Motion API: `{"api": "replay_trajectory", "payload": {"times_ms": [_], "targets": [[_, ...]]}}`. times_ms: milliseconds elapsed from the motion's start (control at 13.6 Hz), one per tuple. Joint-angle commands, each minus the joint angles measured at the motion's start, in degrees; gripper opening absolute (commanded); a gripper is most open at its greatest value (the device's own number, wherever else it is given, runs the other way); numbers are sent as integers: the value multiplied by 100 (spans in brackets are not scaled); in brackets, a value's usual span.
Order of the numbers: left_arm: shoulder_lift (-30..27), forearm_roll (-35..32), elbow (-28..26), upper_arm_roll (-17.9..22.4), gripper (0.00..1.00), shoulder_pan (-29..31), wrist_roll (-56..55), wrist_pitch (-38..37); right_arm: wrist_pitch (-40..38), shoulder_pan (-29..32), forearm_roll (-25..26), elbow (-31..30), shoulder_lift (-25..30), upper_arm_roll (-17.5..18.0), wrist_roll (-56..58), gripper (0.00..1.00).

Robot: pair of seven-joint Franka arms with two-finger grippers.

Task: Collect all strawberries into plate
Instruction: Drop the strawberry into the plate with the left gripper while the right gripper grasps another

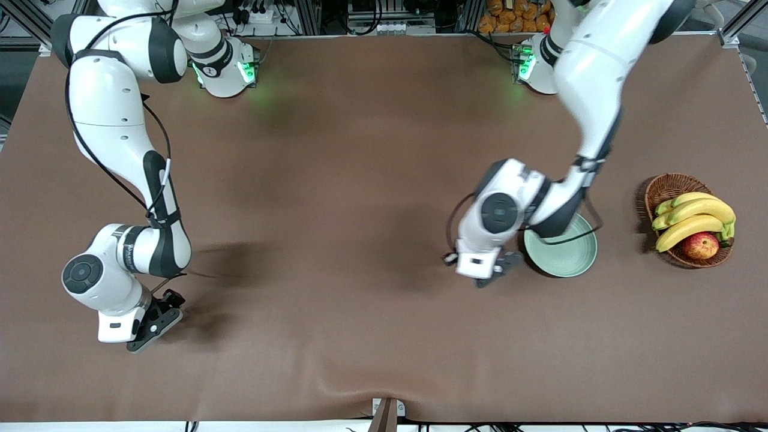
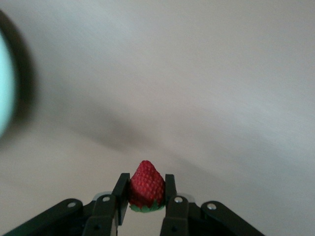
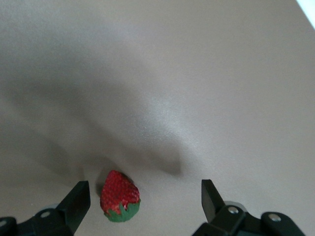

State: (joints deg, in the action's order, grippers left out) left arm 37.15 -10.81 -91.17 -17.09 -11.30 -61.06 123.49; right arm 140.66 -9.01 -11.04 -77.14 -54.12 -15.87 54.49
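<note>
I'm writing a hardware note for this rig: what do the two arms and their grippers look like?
Both arms are glossy white with dark grey joint bands and round dark caps; black cables run along them, and green lights glow at their bases. The left gripper and right gripper each have a white body and black fingers with silver screws.

Two glossy white arms with dark grey joint bands and round dark caps; black cables run along the links. Green lights glow at both bases, top of frame. Black two-finger grippers with silver screws on white wrist blocks.
</note>
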Motion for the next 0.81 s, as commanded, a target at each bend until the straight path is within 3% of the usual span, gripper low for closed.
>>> {"api": "replay_trajectory", "payload": {"times_ms": [0, 73, 147, 220, 367, 588, 661, 734], "targets": [[-866, -88, -1138, -93, 0, 742, 1049, 34, 68, 84, -21, -20, -29, 93, 290, 98], [-893, -88, -1279, -84, 0, 865, 1270, 17, -90, 66, -21, -37, -29, 93, 290, 65], [-859, -132, -1403, -58, 0, 980, 1446, -1, -213, 66, -21, -38, -29, 93, 290, 24], [-841, -141, -1508, -41, 0, 1181, 1717, 8, -258, 66, -12, -38, -29, 93, 308, 2], [-849, -412, -1667, -67, 0, 1594, 2062, 17, -258, 75, -20, -29, -20, 93, 518, 0], [-727, -1018, -1773, -58, 11, 1771, 2063, 87, -258, 14, -29, -20, 50, 93, 528, 0], [-666, -1168, -1773, -75, 21, 1911, 2072, 87, -267, -39, -38, -3, 85, 110, 528, 0], [-656, -1221, -1764, -75, 45, 1965, 2089, 87, -267, -74, -38, -2, 173, 250, 510, 0]]}}
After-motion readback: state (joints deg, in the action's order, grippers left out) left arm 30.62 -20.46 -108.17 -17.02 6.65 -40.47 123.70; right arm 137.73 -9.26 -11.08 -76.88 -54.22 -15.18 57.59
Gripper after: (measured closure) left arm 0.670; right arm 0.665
